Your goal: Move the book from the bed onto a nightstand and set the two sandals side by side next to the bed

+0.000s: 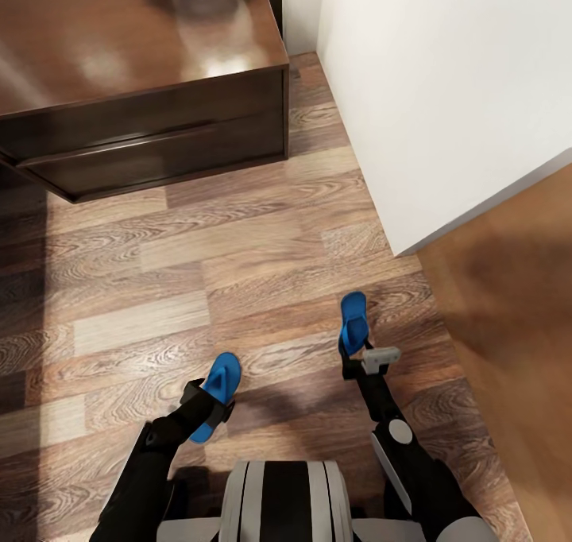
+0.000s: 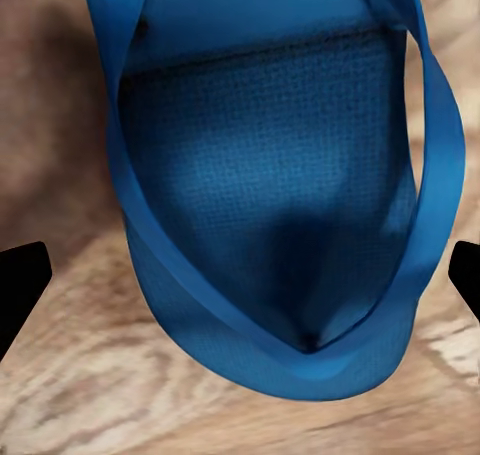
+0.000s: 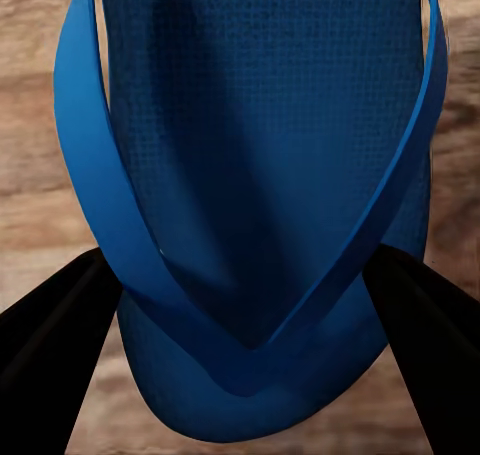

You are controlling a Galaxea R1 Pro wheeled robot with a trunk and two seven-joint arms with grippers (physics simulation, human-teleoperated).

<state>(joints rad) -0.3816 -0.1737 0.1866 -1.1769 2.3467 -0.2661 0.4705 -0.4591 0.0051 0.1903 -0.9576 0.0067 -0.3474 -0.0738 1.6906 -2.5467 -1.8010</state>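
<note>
Sandals: one (image 1: 216, 395) lay unheld on the floor between the left gripper's open fingers, one (image 1: 353, 321) was clamped between the right gripper's closed-in fingers; judged light, floppy, best gripped sole-edge.

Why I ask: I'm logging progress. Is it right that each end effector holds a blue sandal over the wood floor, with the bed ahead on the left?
Not quite. The head view shows a dark nightstand ahead on the left, not the bed. Nor does each end effector hold a sandal: only the right end effector holds a blue sandal over the wood floor, while the left end effector's fingers are open around the other.
</note>
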